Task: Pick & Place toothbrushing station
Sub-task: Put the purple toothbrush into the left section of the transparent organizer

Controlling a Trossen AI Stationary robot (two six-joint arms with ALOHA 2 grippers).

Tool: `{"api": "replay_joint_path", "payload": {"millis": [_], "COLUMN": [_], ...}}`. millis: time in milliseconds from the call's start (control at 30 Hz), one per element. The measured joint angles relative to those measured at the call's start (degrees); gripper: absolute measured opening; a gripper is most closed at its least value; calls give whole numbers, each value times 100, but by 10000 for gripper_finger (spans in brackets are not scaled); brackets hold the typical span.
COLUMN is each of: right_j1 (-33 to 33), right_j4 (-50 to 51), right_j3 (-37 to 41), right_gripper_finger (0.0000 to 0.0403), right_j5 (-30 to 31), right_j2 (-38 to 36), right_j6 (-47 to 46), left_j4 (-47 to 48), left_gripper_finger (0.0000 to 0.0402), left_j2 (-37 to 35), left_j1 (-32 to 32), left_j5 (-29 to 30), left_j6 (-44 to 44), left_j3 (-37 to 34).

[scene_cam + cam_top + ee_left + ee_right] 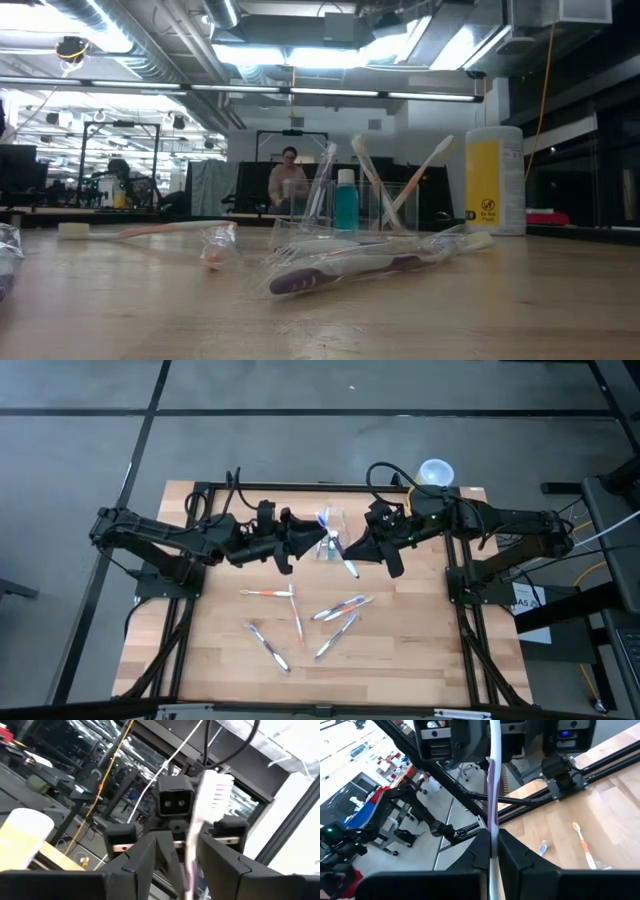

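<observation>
The toothbrushing station (345, 205), a clear holder with brushes and a teal bottle standing in it, rests on the table's far middle (328, 522). Above the table both grippers meet. My right gripper (492, 837) (354, 550) is shut on a white-and-purple toothbrush (493, 775). The brush reaches across to my left gripper (177, 837) (316, 542), whose open fingers stand on either side of its neck, with the white bristle head (217, 790) beyond them. The low view shows neither gripper. My right gripper pinches the toothbrush's handle (493, 827) between its two fingertips, coming roughly level from the table's right side. The brush runs on past the fingertips toward the left gripper, lifted clear of the table. My left gripper has the brush's neck (192, 855) close against one finger (220, 865); whether it touches, I cannot tell.
Several wrapped toothbrushes (340, 608) (270, 592) lie scattered on the wooden table's near half (330, 270). A yellow canister with a white lid (493, 180) (435, 472) stands at the far right. Black frame rails (465, 620) run along the table's sides.
</observation>
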State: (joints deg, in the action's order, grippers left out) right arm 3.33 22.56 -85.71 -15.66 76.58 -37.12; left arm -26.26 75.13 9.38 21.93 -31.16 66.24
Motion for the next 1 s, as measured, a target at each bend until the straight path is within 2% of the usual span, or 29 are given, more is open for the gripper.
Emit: {"api": "replay_joint_path", "payload": {"millis": [867, 1000], "right_j1": [55, 52], "right_j4": [-310, -338], "right_j3": [0, -2], "right_gripper_finger": [18, 18], "right_j5": [-53, -88], "right_j2": [199, 230], "right_j6": [-20, -20], "left_j4": [-262, -252], "left_gripper_finger": [143, 122], "left_j2": [-2, -2], "left_j1": [-54, -54], "left_j5": [-170, -170], "left_j6": [24, -38], "left_j3": [0, 0]}}
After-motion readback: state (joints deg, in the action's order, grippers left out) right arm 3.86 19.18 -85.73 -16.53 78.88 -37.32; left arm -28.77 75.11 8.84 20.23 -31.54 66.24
